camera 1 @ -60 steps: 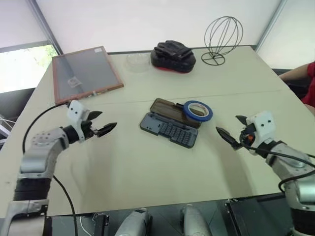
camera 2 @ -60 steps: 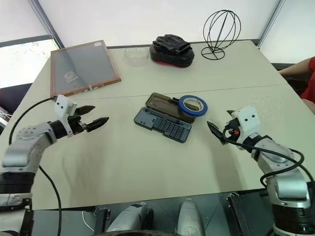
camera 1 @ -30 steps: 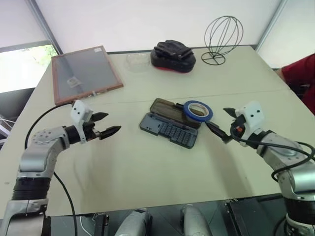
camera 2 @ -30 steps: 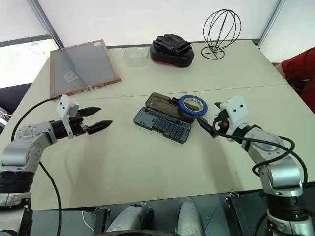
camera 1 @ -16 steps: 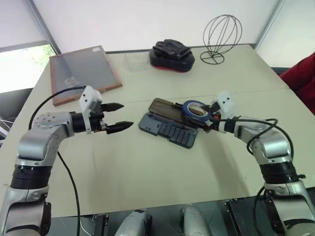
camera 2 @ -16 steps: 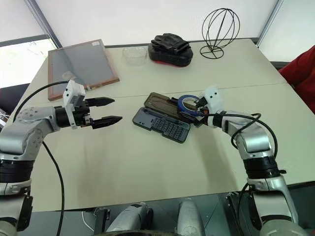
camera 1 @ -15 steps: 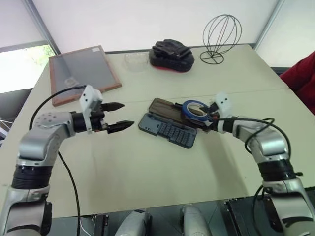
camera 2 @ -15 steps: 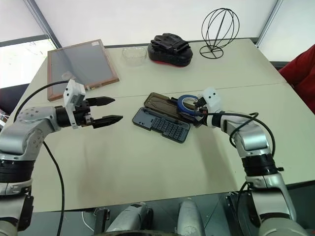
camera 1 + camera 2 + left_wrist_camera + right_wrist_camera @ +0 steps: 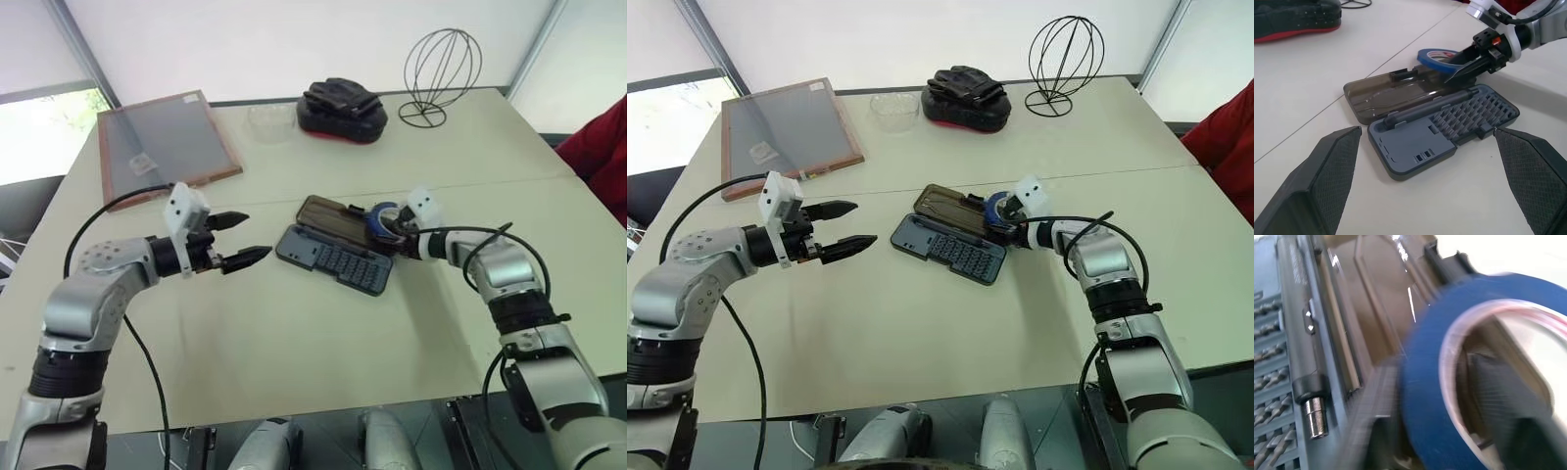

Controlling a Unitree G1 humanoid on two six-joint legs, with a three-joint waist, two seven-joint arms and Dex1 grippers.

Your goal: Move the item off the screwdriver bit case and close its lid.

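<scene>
The screwdriver bit case (image 9: 338,259) lies open mid-table, its grey-blue tray of bits toward me. Its smoky brown lid (image 9: 328,212) lies flat behind the tray. The item, a blue tape roll (image 9: 1436,57), sits tilted over the lid's right end. My right gripper (image 9: 384,227) is closing on the roll's rim, with one finger inside the ring and one outside, as the right wrist view shows on the blue tape (image 9: 1425,382). To the left of the case my left gripper (image 9: 253,237) hovers open above the table, pointing at the case and holding nothing.
A wood-framed grey panel (image 9: 162,147) lies at the back left. A clear bowl (image 9: 272,119), a black pouch with a red base (image 9: 343,103) and a wire globe stand (image 9: 443,69) line the far edge. A person's red sleeve (image 9: 602,147) shows at the right.
My right gripper has reached forward and left to the tape and is closing on its rim, tipping the roll up. The left gripper has drifted right toward the case, still open.
</scene>
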